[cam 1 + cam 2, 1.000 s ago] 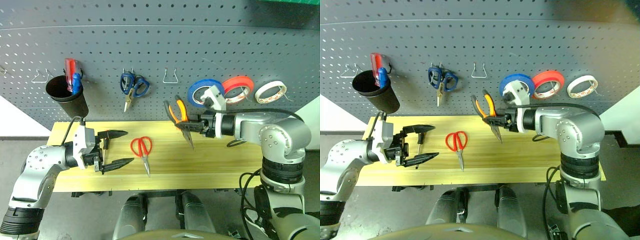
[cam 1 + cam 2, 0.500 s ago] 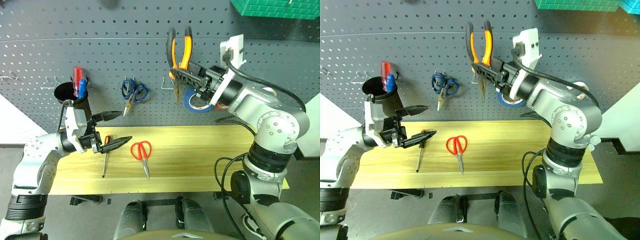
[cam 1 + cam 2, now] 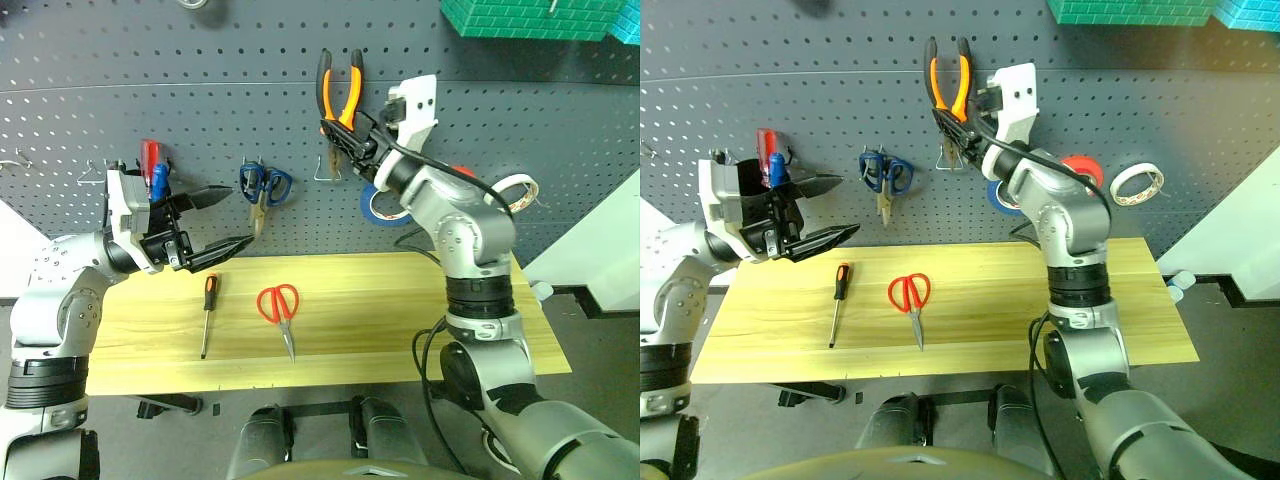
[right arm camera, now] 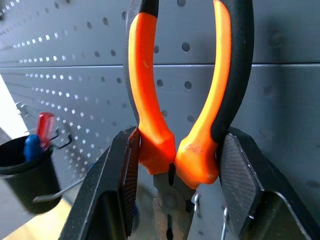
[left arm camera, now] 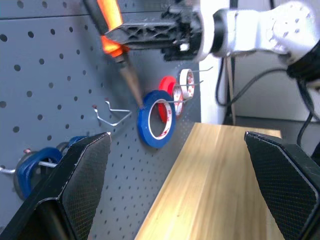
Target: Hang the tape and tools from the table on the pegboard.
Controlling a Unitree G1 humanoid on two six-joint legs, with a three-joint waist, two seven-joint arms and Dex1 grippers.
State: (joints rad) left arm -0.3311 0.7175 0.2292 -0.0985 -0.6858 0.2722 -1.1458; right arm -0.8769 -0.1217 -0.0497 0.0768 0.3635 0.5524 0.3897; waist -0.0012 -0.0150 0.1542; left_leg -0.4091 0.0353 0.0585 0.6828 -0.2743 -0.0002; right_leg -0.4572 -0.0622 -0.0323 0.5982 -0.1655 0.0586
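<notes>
Right eye view: right gripper [image 3: 962,125] clamps pliers [image 3: 948,80] at pegboard [image 3: 1200,110].
Left gripper [image 3: 215,222]: open, empty.
Technique: lower handles squarely over wire hook [image 3: 337,168].

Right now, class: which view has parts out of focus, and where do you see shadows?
Left wrist view: the hand's own two fingers are soft up close, while the blue tape is fairly crisp. Right wrist view: the pliers are sharp, the black cup behind blurred. Left eye view: the scissors cast a faint shadow on the table.

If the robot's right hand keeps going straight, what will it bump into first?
Probably the pegboard: the right gripper, holding the pliers, points toward it near an empty wire hook. Depth is unclear.
</notes>
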